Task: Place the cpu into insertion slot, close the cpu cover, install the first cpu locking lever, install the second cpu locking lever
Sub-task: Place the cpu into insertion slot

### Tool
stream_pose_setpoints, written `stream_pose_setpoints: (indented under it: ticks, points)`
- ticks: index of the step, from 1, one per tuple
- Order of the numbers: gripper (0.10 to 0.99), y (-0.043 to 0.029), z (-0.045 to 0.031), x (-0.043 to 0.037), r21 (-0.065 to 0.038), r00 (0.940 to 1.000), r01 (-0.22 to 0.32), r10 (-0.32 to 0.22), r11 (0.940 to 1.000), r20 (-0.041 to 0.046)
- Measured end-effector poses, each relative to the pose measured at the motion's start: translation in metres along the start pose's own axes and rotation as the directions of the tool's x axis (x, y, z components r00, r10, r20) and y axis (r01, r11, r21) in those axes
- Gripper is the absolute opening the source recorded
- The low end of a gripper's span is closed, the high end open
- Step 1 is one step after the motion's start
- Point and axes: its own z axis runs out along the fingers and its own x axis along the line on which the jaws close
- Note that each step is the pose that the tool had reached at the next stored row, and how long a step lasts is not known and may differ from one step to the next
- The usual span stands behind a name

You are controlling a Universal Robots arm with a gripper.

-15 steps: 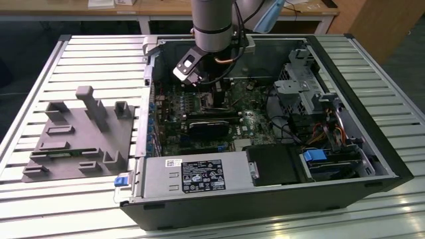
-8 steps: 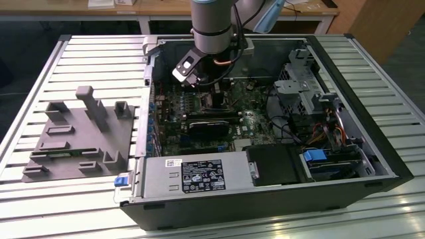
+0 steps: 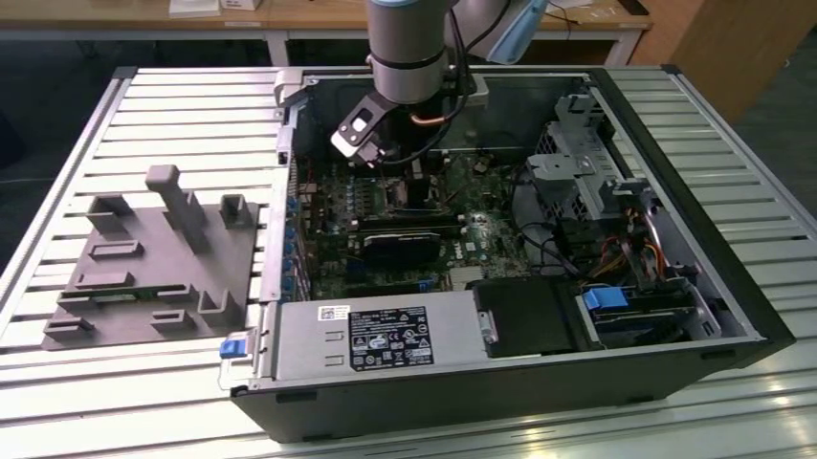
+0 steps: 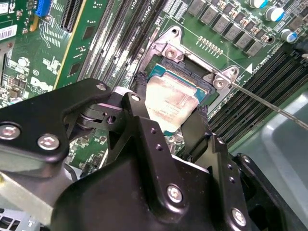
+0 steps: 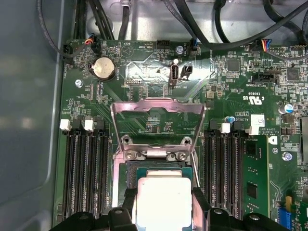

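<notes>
- In the exterior view the arm [image 3: 408,48] reaches down from the upper centre of the frame into the open computer case [image 3: 511,392], over the green board [image 3: 383,206].
- The gripper [image 4: 171,99] is pinching the chip [image 4: 169,105]. In both wrist views its two black fingers [image 5: 129,206] press on opposite edges, leaving the silvery top bare.
- The chip sits squarely over the socket [image 5: 126,175], between the banks of long black memory slots [image 5: 84,168]. It may already rest in the recess or hang just above it; the views do not settle that.
- The cover [image 5: 156,102], a thin metal frame, stands swung up and open just behind the socket.
- A thin wire lever [image 4: 264,103] lies loose beside the socket, not hooked down.
- The chip looks light, stiff and flat, with a smooth metal top that would be slippery.
- Its underside and the socket's contacts are probably fragile, so it should drop in level, without sliding or force.
- The edges are the sensible place to take hold, as the fingers do here.
</notes>
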Motion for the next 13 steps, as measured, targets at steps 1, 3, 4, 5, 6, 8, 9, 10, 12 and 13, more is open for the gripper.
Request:
stream_pose_setpoints:
  ticks: [1, 3, 4, 5, 6, 8, 9, 10, 12, 13]
  points:
    - [0.537, 0.0, 0.0, 0.0, 0.0, 1.0, 0.0, 0.0, 1.0, 0.0]
    - [0.537, 0.0, 0.0001, -0.0001, 0.001, 1.0, 0.0, 0.0, 1.0, 0.0001]
    - [0.537, 0.0, 0.0006, 0.0, 0.001, 1.0, 0.0, 0.0, 1.0, -0.0002]
    - [0.537, 0.0, 0.0011, 0.0002, 0.001, 1.0, 0.0, 0.0, 1.0, -0.0001]
    - [0.537, -0.0001, 0.0017, 0.0004, 0.002, 1.0, 0.0, 0.0, 1.0, -0.0001]
    - [0.537, -0.0002, 0.0029, 0.0012, 0.003, 1.0, 0.0, 0.0, 1.0, 0.0001]
    - [0.537, -0.0003, 0.0036, 0.0017, 0.004, 1.0, 0.0, 0.0, 1.0, 0.0]
    - [0.537, -0.0003, 0.0044, 0.0021, 0.005, 1.0, 0.0, 0.0, 1.0, 0.0]
    - [0.537, -0.0005, 0.0059, 0.0031, 0.007, 1.0, 0.0, 0.0, 1.0, 0.0002]
    - [0.537, -0.0006, 0.0067, 0.0037, 0.007, 1.0, 0.0, 0.0, 1.0, 0.0003]
